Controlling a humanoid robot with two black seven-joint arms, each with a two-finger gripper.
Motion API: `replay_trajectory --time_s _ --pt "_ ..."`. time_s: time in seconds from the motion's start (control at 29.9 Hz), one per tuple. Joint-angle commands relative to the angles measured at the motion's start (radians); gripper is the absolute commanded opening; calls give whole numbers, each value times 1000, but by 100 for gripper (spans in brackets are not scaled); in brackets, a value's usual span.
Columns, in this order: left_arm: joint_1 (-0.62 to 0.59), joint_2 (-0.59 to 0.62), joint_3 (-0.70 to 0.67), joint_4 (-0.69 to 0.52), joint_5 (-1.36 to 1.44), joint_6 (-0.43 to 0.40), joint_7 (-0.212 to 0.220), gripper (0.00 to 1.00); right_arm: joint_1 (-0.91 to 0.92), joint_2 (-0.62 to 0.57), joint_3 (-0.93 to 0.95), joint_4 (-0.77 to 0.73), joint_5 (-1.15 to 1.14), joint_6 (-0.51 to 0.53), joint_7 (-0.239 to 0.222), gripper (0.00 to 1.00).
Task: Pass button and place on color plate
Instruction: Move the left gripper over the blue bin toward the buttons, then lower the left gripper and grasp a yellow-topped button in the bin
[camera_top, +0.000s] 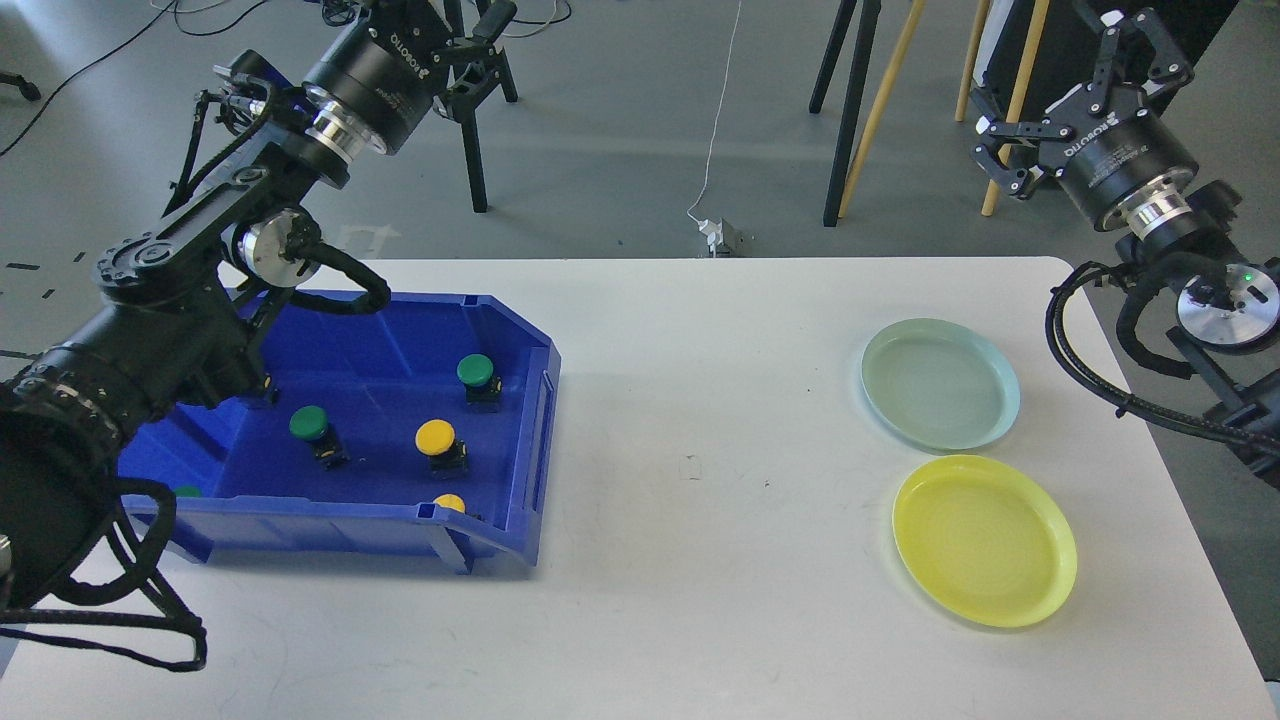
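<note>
Head view shows the left gripper (478, 45) raised high past the far edge of the white table (700, 420), its fingers dark against chair legs, so I cannot tell whether they are parted or closed. Below and toward the camera from that gripper sits the blue bin (520, 440), resting on the table's left part. Inside it, a green button (476, 372) lies nearest beneath the gripper, a second green button (309, 424) sits further toward the arm's base, and a yellow button (436, 437) lies between them, closer to the camera. Another yellow button (449, 503) peeks over the bin's near wall, and a sliver of green shows at the bin's near left corner.

Off to the other side, the right gripper (1065, 120) hangs above the floor beyond the table's far right corner, fingers spread wide and holding nothing. Below and toward the camera from it lies the pale green plate (940, 385), and nearer still, just beside that one, the yellow plate (985, 540). Both plates hold nothing.
</note>
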Motion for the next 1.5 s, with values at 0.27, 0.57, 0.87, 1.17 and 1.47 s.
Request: replay_trajectory --time_s 0.27,0.57,0.87,1.17,1.47 --pt "26 -12 -9 34 -12 0 0 100 -5 12 0 -14 0 0 1 100" --pt "89 124 -87 -397 63 0 0 99 -14 8 0 -20 0 0 1 100" --pt "-329 520 564 -655 498 0 0 99 -43 3 2 -25 0 0 1 100" --pt "-562 416 999 -695 942 0 0 99 -87 2 2 -57 0 0 1 100" --pt "-508 197 1241 -485 999 0 0 99 -84 0 2 -100 0 0 -1 100"
